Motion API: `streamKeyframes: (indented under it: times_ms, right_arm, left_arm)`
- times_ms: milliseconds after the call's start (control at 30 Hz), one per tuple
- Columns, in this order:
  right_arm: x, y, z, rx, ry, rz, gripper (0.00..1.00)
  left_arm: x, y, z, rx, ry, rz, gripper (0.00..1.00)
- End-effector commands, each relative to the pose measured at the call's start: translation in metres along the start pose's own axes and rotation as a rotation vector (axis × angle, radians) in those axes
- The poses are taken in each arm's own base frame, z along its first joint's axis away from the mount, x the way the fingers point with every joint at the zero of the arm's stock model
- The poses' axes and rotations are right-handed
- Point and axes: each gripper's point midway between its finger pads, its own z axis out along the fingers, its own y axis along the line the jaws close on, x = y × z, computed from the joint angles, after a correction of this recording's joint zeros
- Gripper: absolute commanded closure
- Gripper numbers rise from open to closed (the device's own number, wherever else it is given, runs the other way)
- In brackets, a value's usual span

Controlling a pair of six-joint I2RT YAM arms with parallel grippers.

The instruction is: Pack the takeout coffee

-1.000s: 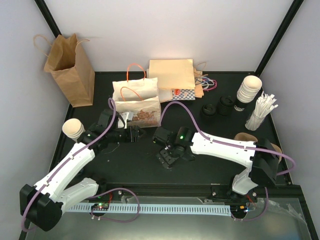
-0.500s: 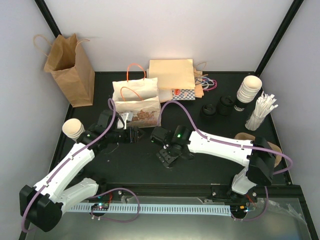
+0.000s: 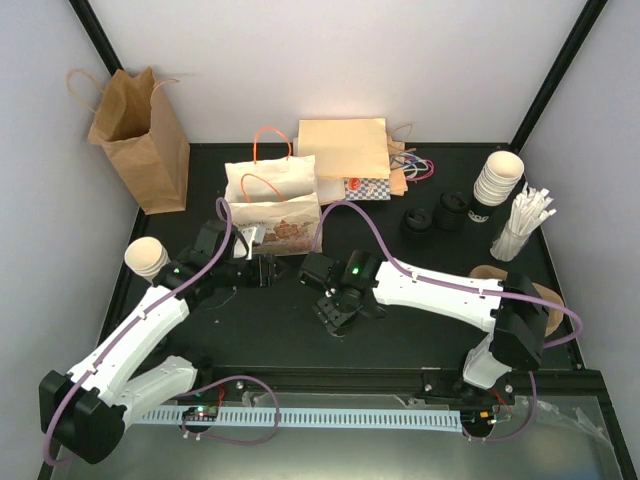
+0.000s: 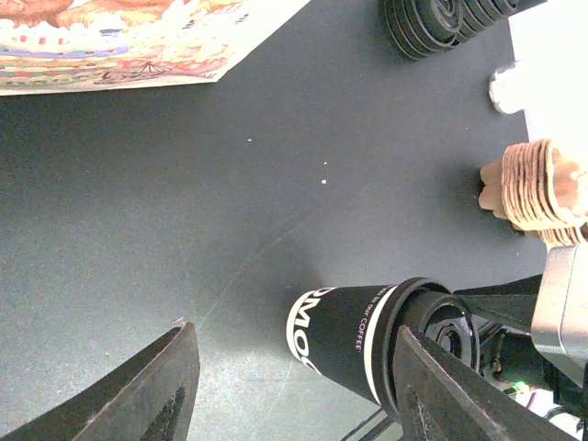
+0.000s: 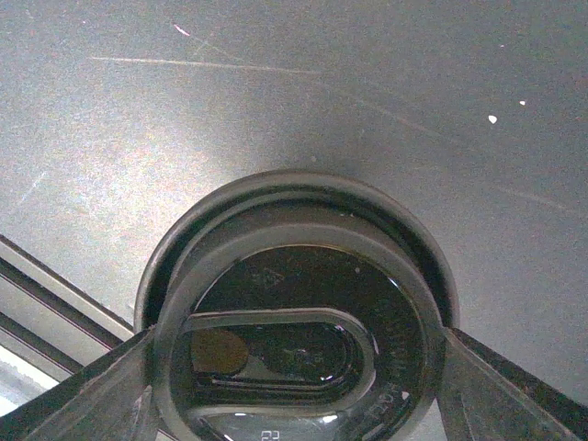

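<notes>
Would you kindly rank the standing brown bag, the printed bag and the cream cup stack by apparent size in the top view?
1-2. standing brown bag and printed bag: too alike to rank.
3. cream cup stack: clearly smallest.

The black, lidded takeout coffee (image 4: 344, 342) stands upright on the table (image 4: 138, 230).

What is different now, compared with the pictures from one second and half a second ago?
The right arm shifted slightly left, with the right gripper over the black-lidded coffee cup. Its fingers now flank the lid, but a firm grip cannot be confirmed. Nothing was let go. The left gripper, open beside the printed bag, and the other items stayed as they were.
</notes>
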Motion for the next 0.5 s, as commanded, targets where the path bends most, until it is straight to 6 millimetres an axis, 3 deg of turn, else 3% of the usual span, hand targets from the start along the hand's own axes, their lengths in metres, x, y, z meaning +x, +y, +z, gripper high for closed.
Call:
streamKeyframes:
  times_ms: [0,300,467]
  right_arm:
    - [0.002,-0.003,0.002,0.027,0.023,-0.011,0.22]
    - [-0.002,-0.005,-0.008,0.032,0.008,-0.001,0.24]
    - [-0.008,-0.006,-0.020,0.025,-0.029,0.002,0.24]
  left_arm:
    - [-0.005,-0.002,-0.009,-0.011,-0.028,0.024,0.40]
    - [-0.006,-0.002,-0.011,-0.018,-0.031,0.030,0.40]
    - [-0.015,0.000,-0.025,-0.072,-0.066,0.057,0.40]
